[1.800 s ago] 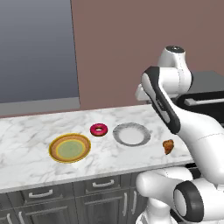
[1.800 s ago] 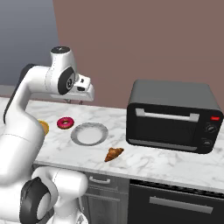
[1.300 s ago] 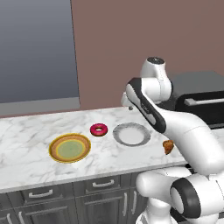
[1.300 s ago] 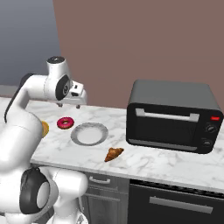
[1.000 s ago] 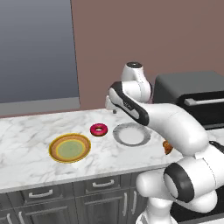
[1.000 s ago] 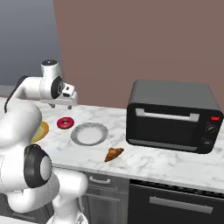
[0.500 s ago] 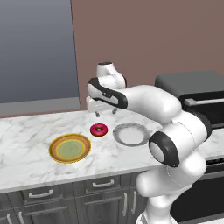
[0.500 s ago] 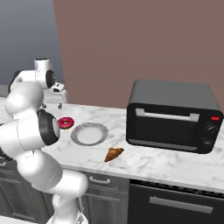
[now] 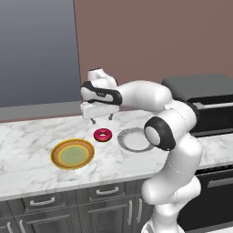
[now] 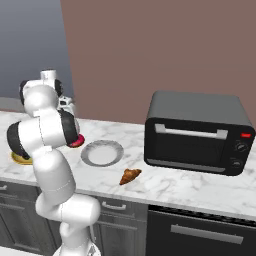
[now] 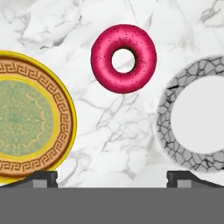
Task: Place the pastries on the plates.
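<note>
Speckled magenta ring donut (image 11: 124, 58) on marble

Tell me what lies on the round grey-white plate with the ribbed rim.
Nothing lies on the grey-white plate; its pale centre is bare. The arm covers part of its rim in the left base view.

Our arm (image 9: 150, 95) is glossy white, built of rounded, tube-like segments that swell at each joint. Dark grey-black bands ring the joints, and we see a round dark cap with a lighter grey disc on the elbow (image 9: 160, 134). Our hand is a white, boxy block, and our gripper (image 9: 101, 120) ends in two short, thin dark fingers. In the hand view the finger tips (image 11: 40, 176) are small dark wedges.
</note>
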### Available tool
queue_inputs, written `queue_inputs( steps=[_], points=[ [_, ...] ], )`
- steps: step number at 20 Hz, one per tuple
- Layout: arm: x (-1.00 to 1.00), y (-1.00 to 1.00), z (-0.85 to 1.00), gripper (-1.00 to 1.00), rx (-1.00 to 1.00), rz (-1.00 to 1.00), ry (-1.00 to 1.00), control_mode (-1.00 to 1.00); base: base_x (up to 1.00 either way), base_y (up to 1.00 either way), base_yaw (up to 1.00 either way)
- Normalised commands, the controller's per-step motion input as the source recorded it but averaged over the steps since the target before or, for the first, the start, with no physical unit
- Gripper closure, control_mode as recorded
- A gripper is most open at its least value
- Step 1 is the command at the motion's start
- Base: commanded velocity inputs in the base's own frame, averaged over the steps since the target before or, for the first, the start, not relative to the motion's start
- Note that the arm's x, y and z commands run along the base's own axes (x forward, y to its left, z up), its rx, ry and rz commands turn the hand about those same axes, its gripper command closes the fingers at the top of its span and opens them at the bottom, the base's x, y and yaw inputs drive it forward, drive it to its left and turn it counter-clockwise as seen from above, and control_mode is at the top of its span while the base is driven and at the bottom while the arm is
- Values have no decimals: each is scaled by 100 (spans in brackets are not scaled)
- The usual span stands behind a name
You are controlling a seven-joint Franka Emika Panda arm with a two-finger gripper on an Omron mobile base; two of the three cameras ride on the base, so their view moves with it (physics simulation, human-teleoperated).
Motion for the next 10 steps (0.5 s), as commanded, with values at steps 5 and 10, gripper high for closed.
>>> queue_inputs(
  steps=[5, 10],
  points=[
    [40, 4, -37, -100, 0, 0, 0, -100, 0, 0, 0],
    [25, 1, -24, -100, 0, 0, 0, -100, 0, 0, 0]
  ],
)
